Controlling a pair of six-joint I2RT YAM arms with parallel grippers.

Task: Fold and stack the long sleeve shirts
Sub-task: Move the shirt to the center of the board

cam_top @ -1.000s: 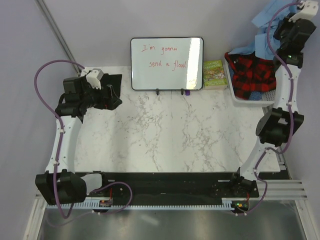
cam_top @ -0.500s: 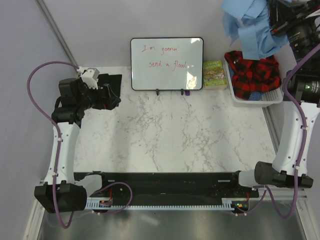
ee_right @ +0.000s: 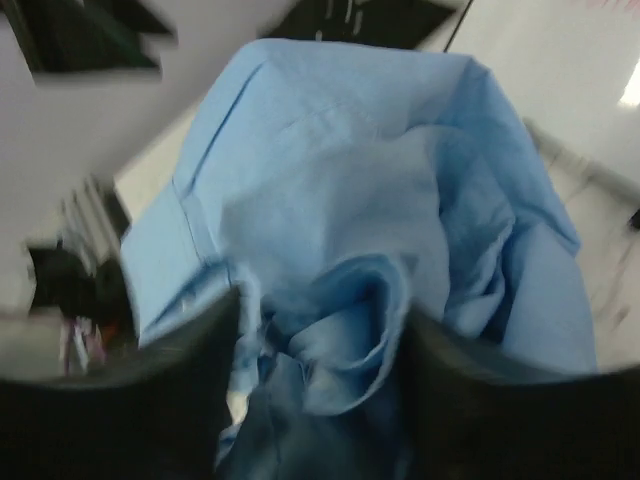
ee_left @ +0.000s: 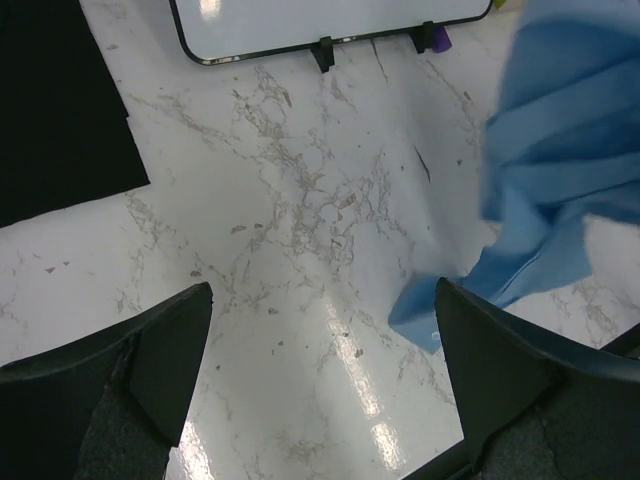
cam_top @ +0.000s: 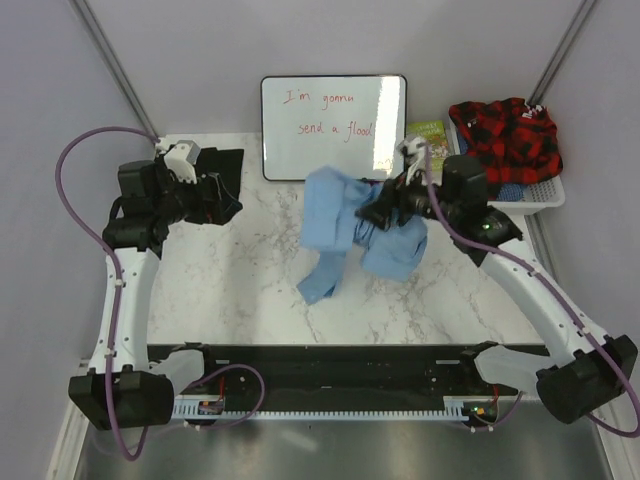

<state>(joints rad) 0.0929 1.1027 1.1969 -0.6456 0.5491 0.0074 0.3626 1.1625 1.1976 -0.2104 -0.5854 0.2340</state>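
The light blue long sleeve shirt [cam_top: 335, 225] hangs crumpled over the middle of the table, one end trailing down to the marble. My right gripper [cam_top: 385, 210] is at its right side. In the right wrist view its jaws [ee_right: 320, 330] stand apart with a loose fold of the blue shirt [ee_right: 340, 180] bunched between them, and the picture is blurred. The black shirt [cam_top: 215, 165] lies at the back left. My left gripper [cam_top: 225, 195] hovers beside it, open and empty [ee_left: 320, 300], with the black cloth [ee_left: 60, 110] and blue shirt [ee_left: 570, 150] in its view.
A whiteboard [cam_top: 333, 127] stands at the back edge with a green book [cam_top: 428, 135] to its right. A white basket [cam_top: 520, 205] at the back right holds a red and black plaid garment [cam_top: 505, 135]. The arm bases sit along the near edge.
The right arm swung down from high at the back right to the table's middle, carrying the blue shirt along. Its jaws have spread wider. The left arm barely moved.
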